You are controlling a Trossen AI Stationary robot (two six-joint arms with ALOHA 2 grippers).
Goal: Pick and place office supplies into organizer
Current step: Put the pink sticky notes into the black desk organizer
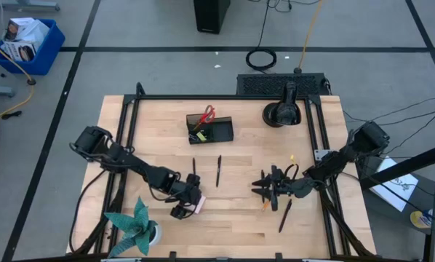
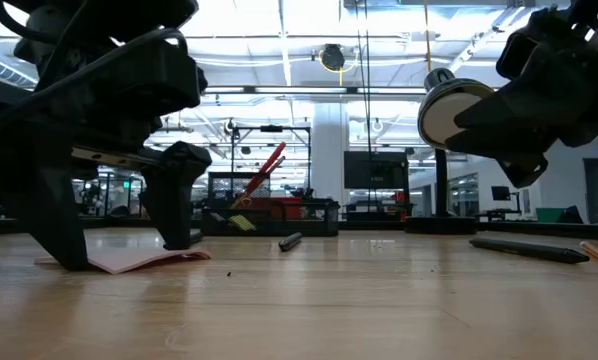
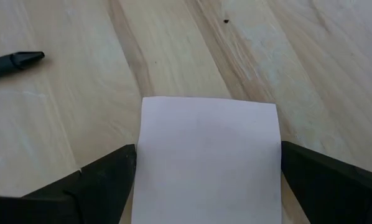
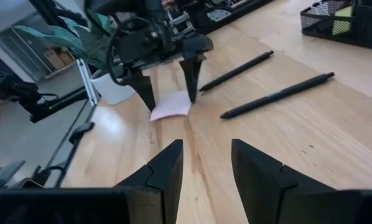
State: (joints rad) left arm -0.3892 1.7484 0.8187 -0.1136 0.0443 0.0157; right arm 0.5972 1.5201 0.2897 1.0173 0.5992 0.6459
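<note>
pink sticky-note pad [image 3: 209,158] lies flat on the wooden table [image 1: 239,196] near its front edge, left of centre. my left gripper [image 1: 187,204] is spread wide, 1 finger on each side of the pad, tips down at the table, not pinching it. 2 black pens [image 4: 276,94] lie mid-table. the black organizer [image 1: 210,129] sits toward the back edge with red scissors [image 1: 207,114] upright in it. my right gripper [image 4: 206,163] hovers partly open and empty right of centre.

We note bright ceiling strip lights [image 2: 279,40] backlighting dark, blurred near arms; the tabletop [image 1: 225,196] is evenly lit, shadows soft.
</note>
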